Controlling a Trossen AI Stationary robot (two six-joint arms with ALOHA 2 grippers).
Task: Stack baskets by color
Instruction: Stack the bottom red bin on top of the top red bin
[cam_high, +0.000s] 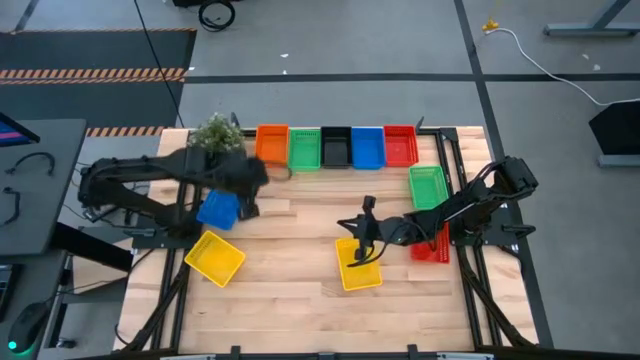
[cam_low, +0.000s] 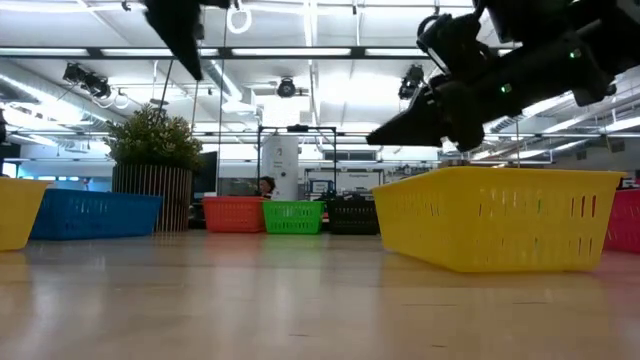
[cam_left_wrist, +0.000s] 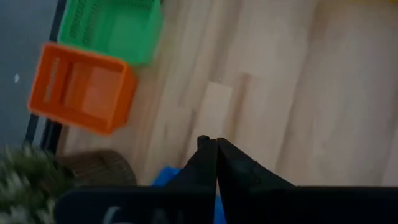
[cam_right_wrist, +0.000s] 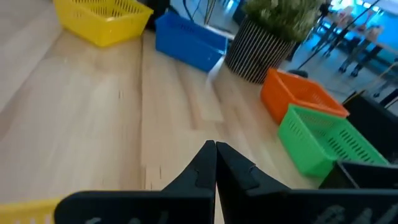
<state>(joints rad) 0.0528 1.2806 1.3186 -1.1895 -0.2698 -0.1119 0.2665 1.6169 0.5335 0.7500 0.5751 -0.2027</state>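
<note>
On the worktop (cam_high: 300, 300), five baskets line the 12 o'clock edge: orange (cam_high: 272, 143), green (cam_high: 305, 149), black (cam_high: 335, 148), blue (cam_high: 367, 147), red (cam_high: 400, 145). The left tool (cam_high: 250, 205), fingers together and empty, hovers beside a blue basket (cam_high: 218, 209) at 9 o'clock. The right tool (cam_high: 362, 250), also together, sits over a yellow basket (cam_high: 360, 268) near centre.
</note>
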